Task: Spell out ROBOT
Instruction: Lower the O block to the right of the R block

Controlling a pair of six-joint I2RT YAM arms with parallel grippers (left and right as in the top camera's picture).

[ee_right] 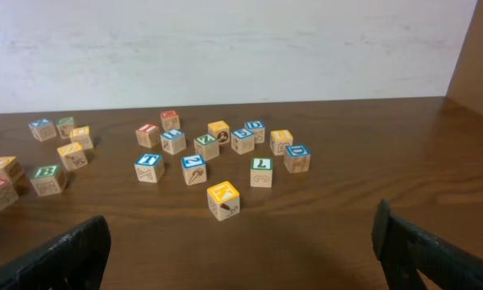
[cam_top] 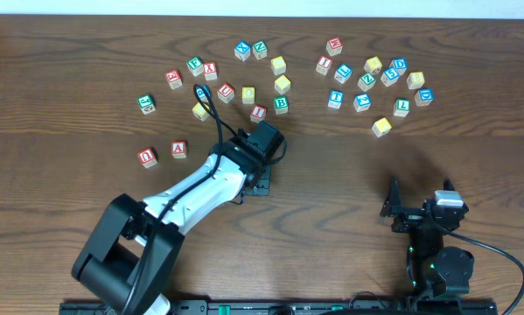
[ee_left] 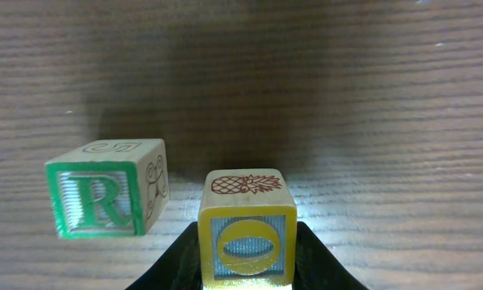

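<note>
- Table [cam_top: 349, 175]: dark brown wood, fine straight grain, matte.
- Left gripper [ee_left: 247, 270]: black fingers [ee_left: 172, 270], jaws clamped on the two side faces of the O cube. It is near the table's centre, on the near side of the left scatter.
- O cube [ee_left: 247, 234]: pale wood, square with softened edges. It has a yellow frame, a ribbed face with a yellow O, and a pineapple line drawing on top. Whether its base touches the table cannot be told.
- R cube [ee_left: 104, 197]: pale wood, with a green frame and a green R on a ribbed face and scroll drawings on the side and top. It rests on the table just left of the O cube, not touching it.
- B cube [cam_top: 281, 105]: green letter, in the far left scatter.
- T cube [cam_top: 335, 98]: blue letter, in the far right scatter.
- A cube [cam_top: 179, 149] and U cube [cam_top: 148, 157]: red letters, side by side at the left, near the arm.
- Yellow cube [ee_right: 223, 199]: alone on the near side of the right scatter.
- Right gripper [ee_right: 241, 270]: black fingers, jaws wide apart and holding nothing, at the near right.
- Wall [ee_right: 225, 48]: white and flat, behind the table.
</note>
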